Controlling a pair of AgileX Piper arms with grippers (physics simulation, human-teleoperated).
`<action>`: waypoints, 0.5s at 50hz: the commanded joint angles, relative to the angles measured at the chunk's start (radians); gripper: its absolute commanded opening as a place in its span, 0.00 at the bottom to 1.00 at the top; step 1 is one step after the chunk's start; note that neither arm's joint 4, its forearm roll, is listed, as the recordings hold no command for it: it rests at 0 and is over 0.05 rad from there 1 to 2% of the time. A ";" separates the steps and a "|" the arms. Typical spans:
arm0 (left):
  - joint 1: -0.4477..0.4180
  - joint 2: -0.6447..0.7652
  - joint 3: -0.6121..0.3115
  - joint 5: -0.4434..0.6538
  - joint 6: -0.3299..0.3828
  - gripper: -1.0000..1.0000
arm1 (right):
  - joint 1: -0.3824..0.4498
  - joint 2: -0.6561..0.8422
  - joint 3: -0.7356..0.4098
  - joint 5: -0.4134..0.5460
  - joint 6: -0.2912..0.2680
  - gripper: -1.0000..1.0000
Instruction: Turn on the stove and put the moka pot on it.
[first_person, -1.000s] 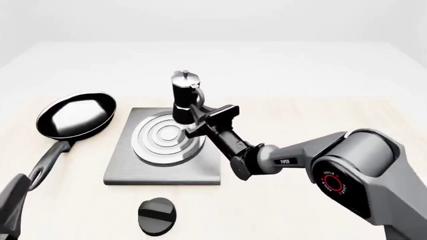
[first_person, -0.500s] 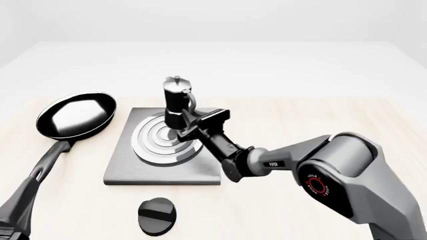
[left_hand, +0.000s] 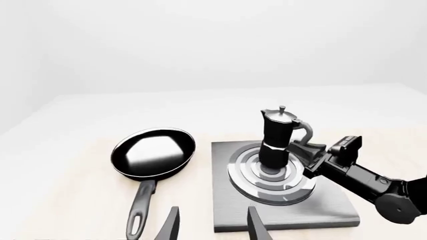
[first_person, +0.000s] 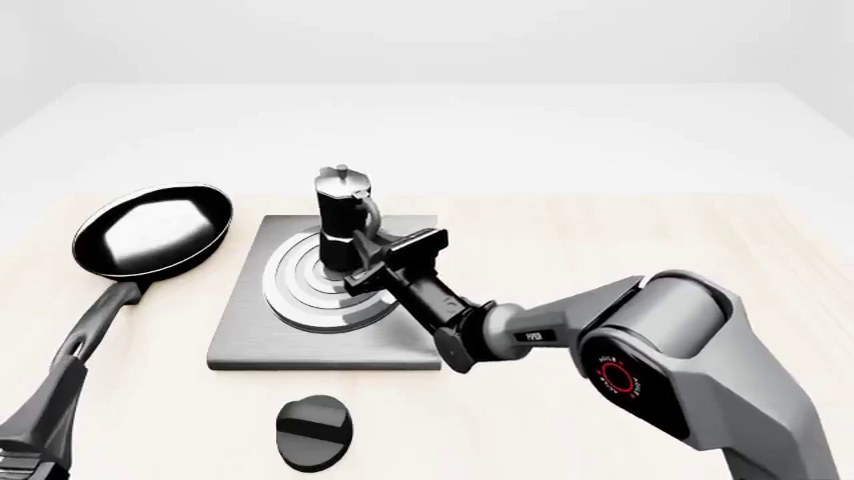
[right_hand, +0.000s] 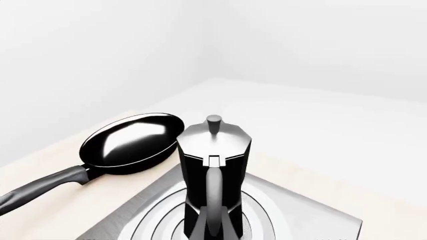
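Observation:
The moka pot, black with a silver top, stands upright over the middle of the stove's silver burner rings. I cannot tell whether it rests on them or hangs just above. My right gripper is shut on the pot's curved handle from the right; the left wrist view shows the same hold, right gripper beside the moka pot. The stove's black knob lies near the front edge, untouched. My left gripper is open, held back from the stove.
A black frying pan sits left of the stove plate, its long handle running toward the front left corner. The frying pan also shows beyond the moka pot in the right wrist view.
My right gripper has carried the moka pot left and down, from the burner's back right edge to over its centre. The left arm has dropped lower at the front left corner.

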 joint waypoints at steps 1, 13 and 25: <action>0.008 0.000 0.007 -0.006 0.000 1.00 | 0.008 -0.003 -0.014 0.001 0.011 0.00; 0.011 0.000 0.021 -0.018 -0.002 1.00 | 0.016 0.011 -0.012 -0.007 0.008 0.00; 0.010 0.000 0.016 -0.017 0.000 1.00 | 0.006 0.024 -0.018 0.003 0.010 0.00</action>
